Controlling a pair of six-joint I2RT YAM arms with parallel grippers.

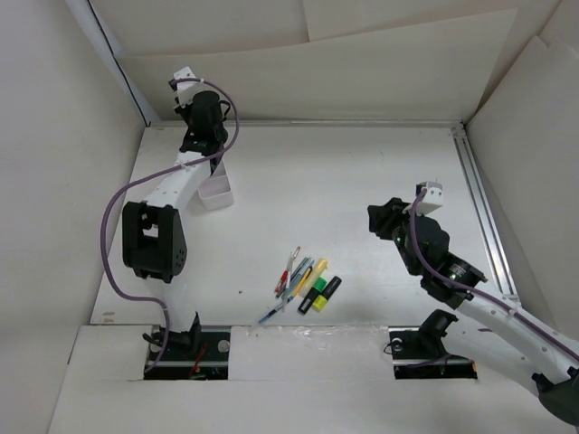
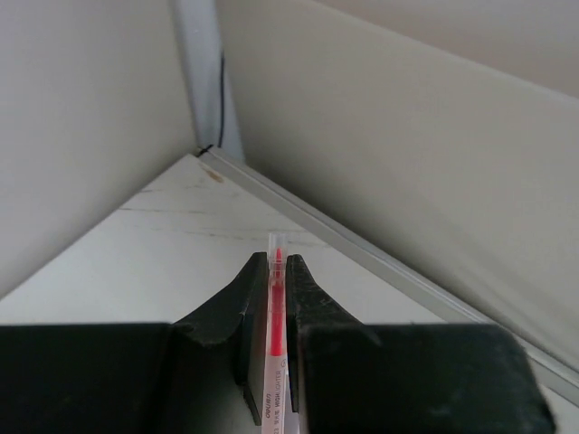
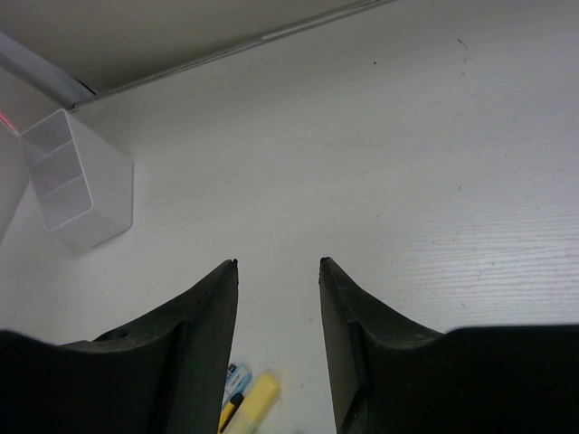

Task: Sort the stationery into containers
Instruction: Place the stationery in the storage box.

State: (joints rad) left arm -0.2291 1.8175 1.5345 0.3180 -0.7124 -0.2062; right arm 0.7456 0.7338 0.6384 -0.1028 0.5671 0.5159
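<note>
My left gripper (image 2: 278, 262) is shut on a thin red pen (image 2: 274, 316) whose clear-capped tip pokes out past the fingertips. In the top view that gripper (image 1: 210, 149) hangs at the back left, just above the white divided box (image 1: 215, 188). The other stationery (image 1: 303, 285) lies in a loose heap near the front middle: thin pens in red and blue, plus yellow and green highlighters. My right gripper (image 1: 380, 217) hovers right of the heap, open and empty. In its wrist view the gripper (image 3: 278, 264) faces bare table, the box (image 3: 77, 190) off at the upper left, with a yellow highlighter (image 3: 256, 398) low between its fingers.
White walls close in the table at the back and on both sides. An aluminium rail (image 1: 479, 208) runs along the right edge, and another (image 2: 362, 253) lies at the foot of the back wall. A purple cable (image 1: 113, 226) loops off the left arm.
</note>
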